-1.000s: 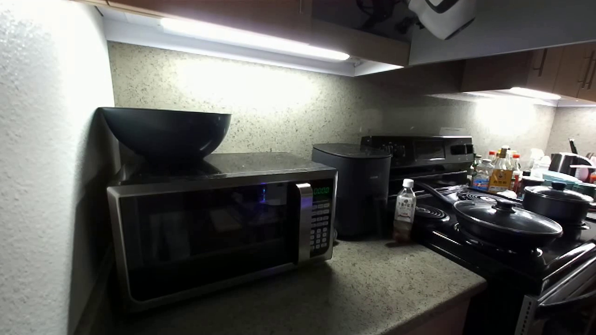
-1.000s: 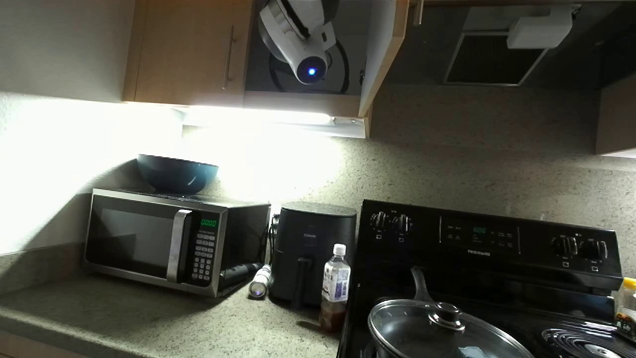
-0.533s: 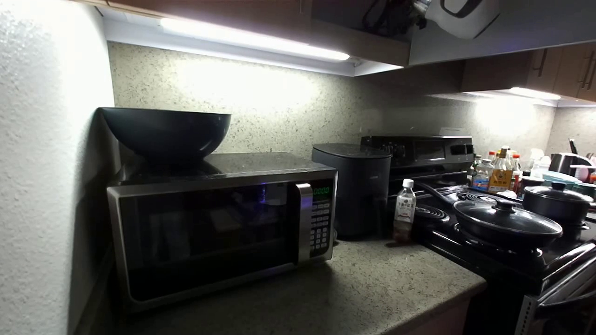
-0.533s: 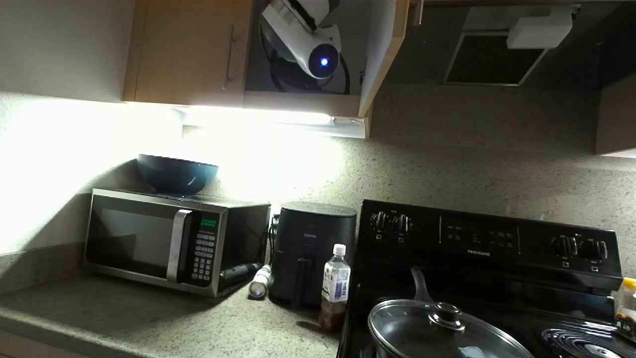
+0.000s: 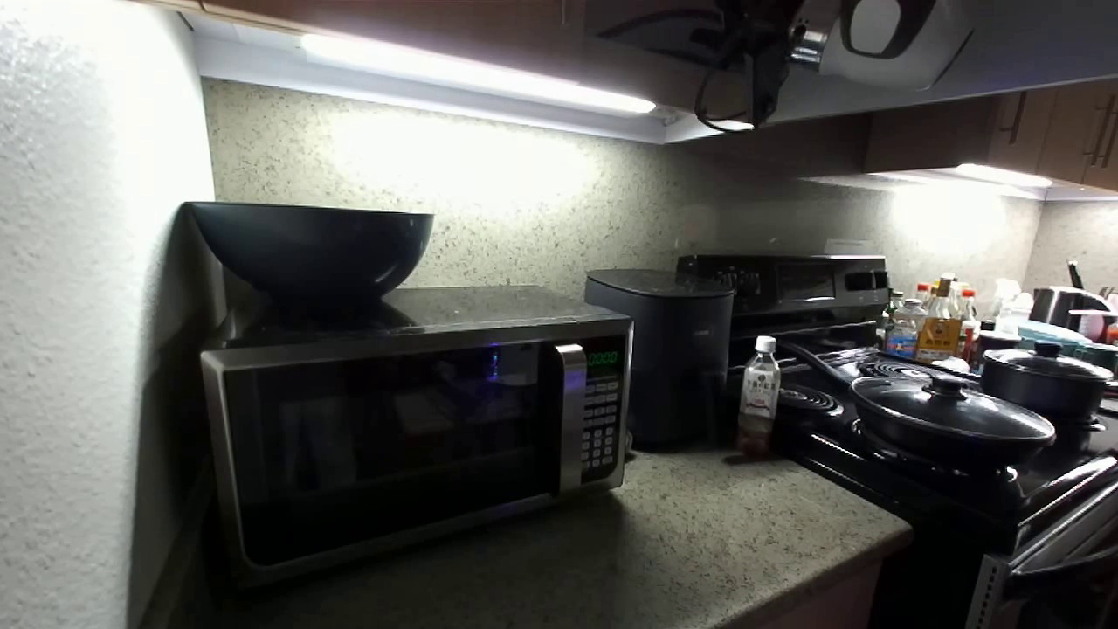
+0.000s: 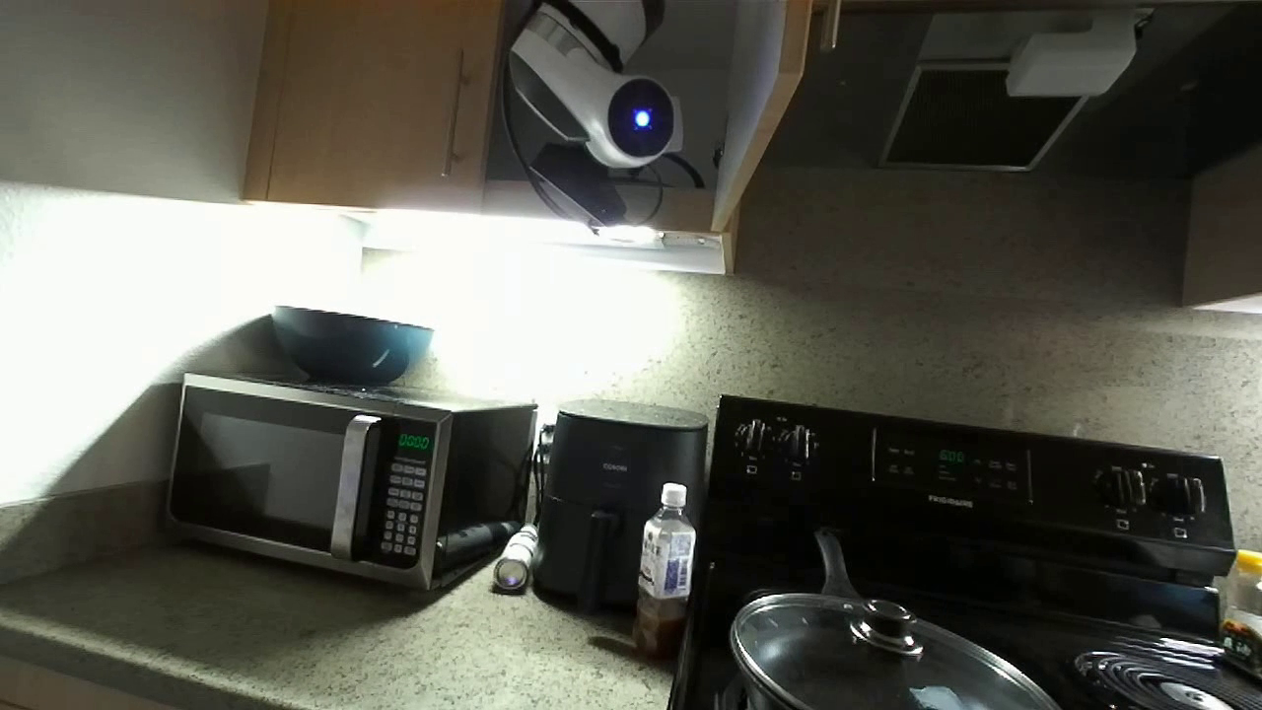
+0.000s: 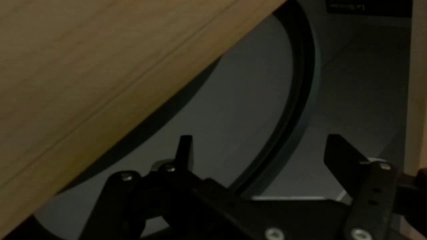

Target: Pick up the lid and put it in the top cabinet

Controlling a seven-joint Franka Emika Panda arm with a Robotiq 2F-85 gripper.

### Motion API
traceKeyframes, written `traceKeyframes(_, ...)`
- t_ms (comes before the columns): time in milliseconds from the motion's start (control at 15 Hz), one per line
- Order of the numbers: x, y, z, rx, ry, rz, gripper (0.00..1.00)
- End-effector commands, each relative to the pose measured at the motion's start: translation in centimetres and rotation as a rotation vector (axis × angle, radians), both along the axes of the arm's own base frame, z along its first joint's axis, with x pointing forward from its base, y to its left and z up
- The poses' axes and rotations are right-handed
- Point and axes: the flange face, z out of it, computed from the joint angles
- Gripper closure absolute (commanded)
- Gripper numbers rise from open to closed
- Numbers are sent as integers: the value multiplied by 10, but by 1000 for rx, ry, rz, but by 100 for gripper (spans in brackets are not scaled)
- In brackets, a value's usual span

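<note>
The lid (image 7: 247,96) shows in the wrist view as a large round grey disc with a dark rim, inside the top cabinet. A wooden edge of the cabinet (image 7: 133,103) covers its upper left. In an exterior view the top cabinet (image 6: 601,204) has its right door open, and the arm hides most of the inside. A dark curved edge (image 6: 690,170) behind the arm may be the lid's rim. My gripper (image 7: 260,143) is open and empty, its fingers spread over the lid's rim line without holding it. In both exterior views the gripper (image 5: 758,87) (image 6: 592,187) hangs at the cabinet's lower front.
The open cabinet door (image 6: 764,118) stands just right of the arm. Below are a microwave (image 5: 410,437) with a dark bowl (image 5: 314,253) on it, an air fryer (image 6: 621,493) and a bottle (image 6: 666,572). A pan with a knobbed glass lid (image 5: 952,415) is on the stove.
The gripper has come down and outward from the cabinet opening. It now overlaps the cabinet's lower edge and the light. The wrist has tilted, and the objects below have not moved.
</note>
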Motion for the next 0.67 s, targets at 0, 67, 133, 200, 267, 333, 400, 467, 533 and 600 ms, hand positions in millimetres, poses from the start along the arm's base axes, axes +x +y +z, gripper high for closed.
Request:
traceKeyframes(0,-11,-8,-4,15,66,-48,0)
traceKeyframes(67,-11,-7,-6,18,86,-54,0)
traceKeyframes(133,-14,-4,-6,13,107,-52,0)
traceKeyframes(200,-18,-4,-5,0,126,-48,0)
traceKeyframes(267,-28,-5,-2,-37,139,-43,0)
traceKeyframes(333,-37,-7,2,-66,141,-43,0)
traceKeyframes(400,-51,-12,9,-101,133,-57,0)
traceKeyframes(467,-62,-16,14,-130,128,-71,0)
traceKeyframes(533,-77,-21,20,-152,116,-89,0)
traceKeyframes(600,-92,-26,27,-163,103,-108,0)
